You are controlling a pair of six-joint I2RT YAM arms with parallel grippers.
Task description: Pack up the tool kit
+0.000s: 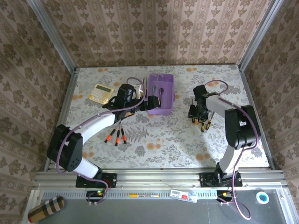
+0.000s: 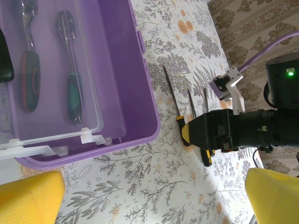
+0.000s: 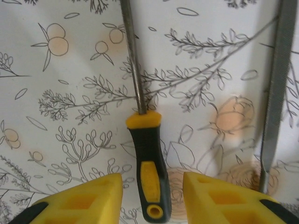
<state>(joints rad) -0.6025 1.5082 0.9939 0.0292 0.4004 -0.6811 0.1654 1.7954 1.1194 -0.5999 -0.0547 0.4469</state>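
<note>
Nearest the arm bases, three orange-handled screwdrivers [image 1: 117, 136] lie loose on the flowered table cover [image 1: 187, 144], out from the near left corner of the purple case [image 1: 160, 93]. They are not yet packed.

Off the case's right side, level with its near end, the right gripper [image 3: 152, 179] hangs low over a yellow-and-black screwdriver [image 3: 145, 140]. Its jaws are apart, one yellow pad on each side of the handle, and a sliver of cloth shows in both gaps, so nothing is clamped yet. A second tool with a thin grey shaft [image 3: 275, 84] lies just beside it, on the side away from the case.

The step in hand looks like picking up this screwdriver. The grip should close on the thick middle of the handle rather than the tail end, so the shaft does not droop. Both pads should meet it squarely, and the outer pad should stay clear of the neighbouring tool. A straight lift before any swing towards the case should keep the tip from dragging the cloth.

At the case's near left corner, the left gripper [image 2: 152, 196] hovers with its jaws wide apart, holding nothing. It is well placed to steady the case wall. Inside the case, a green-handled tool [image 2: 74, 98] and a red-and-black one [image 2: 29, 79] already lie lengthwise. The new screwdriver would sit best parallel to them.

Beyond, left of the case, sits a yellow calculator [image 1: 101, 93], which should stay out.
</note>
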